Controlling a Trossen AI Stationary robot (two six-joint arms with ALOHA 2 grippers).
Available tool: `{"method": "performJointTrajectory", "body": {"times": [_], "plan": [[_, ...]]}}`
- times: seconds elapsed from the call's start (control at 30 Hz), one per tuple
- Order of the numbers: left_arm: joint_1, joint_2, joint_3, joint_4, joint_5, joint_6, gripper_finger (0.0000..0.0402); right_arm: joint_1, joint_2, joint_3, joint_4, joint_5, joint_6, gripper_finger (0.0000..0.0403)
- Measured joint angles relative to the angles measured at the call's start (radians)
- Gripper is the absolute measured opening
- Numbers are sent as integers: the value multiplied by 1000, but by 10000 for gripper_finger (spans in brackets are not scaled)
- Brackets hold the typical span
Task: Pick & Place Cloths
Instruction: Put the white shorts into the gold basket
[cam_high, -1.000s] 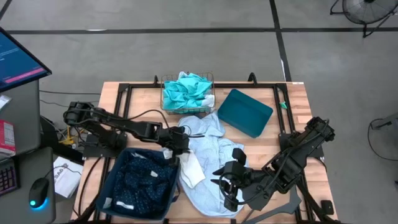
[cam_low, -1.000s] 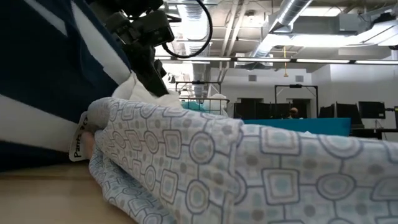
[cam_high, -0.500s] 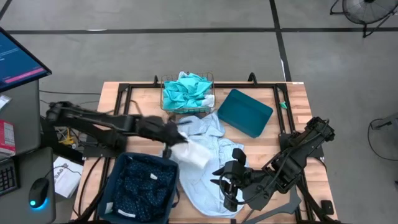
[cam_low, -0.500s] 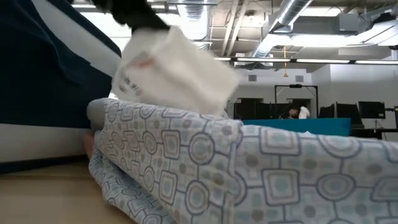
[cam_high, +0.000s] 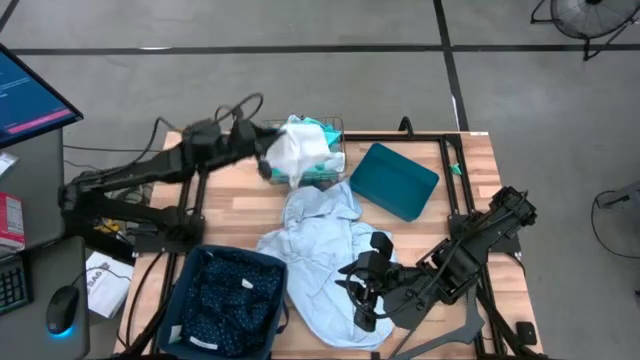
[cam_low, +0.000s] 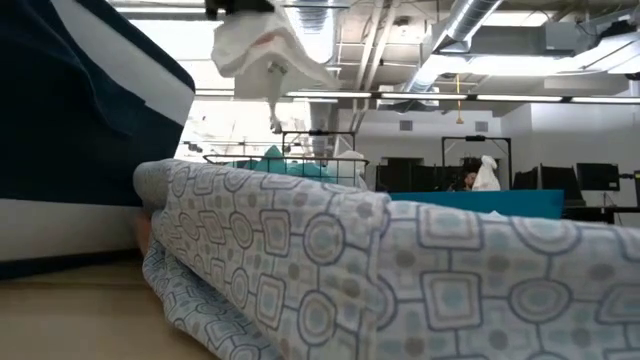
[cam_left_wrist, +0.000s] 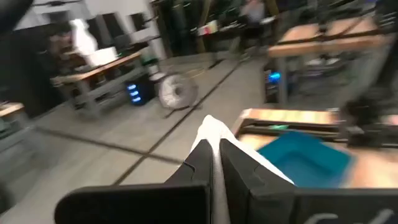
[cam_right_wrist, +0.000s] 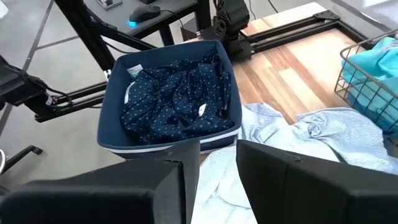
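So the left gripper (cam_high: 268, 150) is clamped on a white cloth (cam_high: 295, 152), which hangs bunched and crumpled in the air right over the wire basket (cam_high: 338, 128) with the turquoise cloth (cam_high: 318, 130) inside. The pale blue patterned cloth (cam_high: 325, 260) lies spread and rumpled mid-table. The navy dotted cloth (cam_right_wrist: 174, 99) sits heaped in the blue bin (cam_right_wrist: 155, 140). The right gripper (cam_high: 362, 292) rests over the pale blue one, fingers apart, holding nothing.
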Motion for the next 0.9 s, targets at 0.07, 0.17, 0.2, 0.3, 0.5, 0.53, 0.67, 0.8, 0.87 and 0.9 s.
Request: {"method": "performJointTrajectory", "body": {"times": [0.07,0.17,0.2,0.3,0.5,0.53,0.67,0.8,0.87,0.9], "plan": [[75,40,20,-2,56,1,0,-1,0,0,-4,0,-5,102],[176,103,32,-1,156,0,0,-5,0,0,-15,-1,-4,102],[201,127,33,1,191,-1,0,-5,0,0,-15,-1,-4,102],[263,202,33,-4,288,-28,0,-4,0,0,-18,0,-4,102],[308,341,33,-3,341,-48,0,-4,0,0,-18,-1,-2,102],[312,363,33,0,361,-50,0,-4,0,0,-18,-1,-2,102],[316,437,33,2,390,-52,0,-4,0,0,-18,-1,2,102],[322,503,33,0,391,-78,0,-4,0,0,-18,-1,7,102],[323,529,32,2,390,-83,0,-4,0,0,-18,-1,7,102],[323,530,31,4,385,-82,0,-4,0,0,-18,-1,10,102]]}}
